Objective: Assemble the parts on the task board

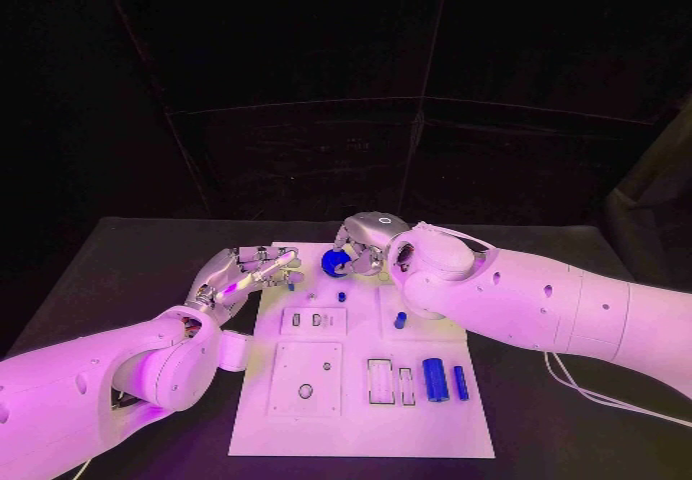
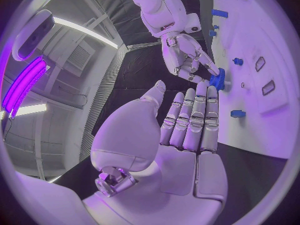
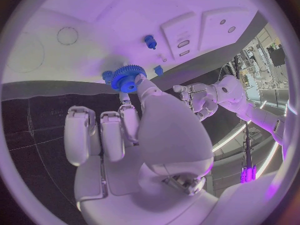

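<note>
The white task board (image 1: 361,420) lies in the middle of the table. My right hand (image 1: 364,248) is over the board's far end and pinches a blue gear (image 1: 335,263) between thumb and a finger; the gear (image 3: 128,78) sits at the fingertips, just above the board (image 3: 75,15). My left hand (image 1: 254,272) is at the board's far left edge, fingers stretched out straight toward the gear (image 2: 217,78), holding nothing. In the left wrist view my left hand (image 2: 187,127) points at my right hand (image 2: 187,60). A small blue peg (image 1: 342,296) stands just nearer than the gear.
Another blue peg (image 1: 400,320) stands mid-board. Two blue cylinders (image 1: 434,375) (image 1: 460,382) lie at the near right beside rectangular slots (image 1: 381,381). A plate with a round hole (image 1: 306,390) is at the near left. The black table (image 1: 130,270) surrounds the board.
</note>
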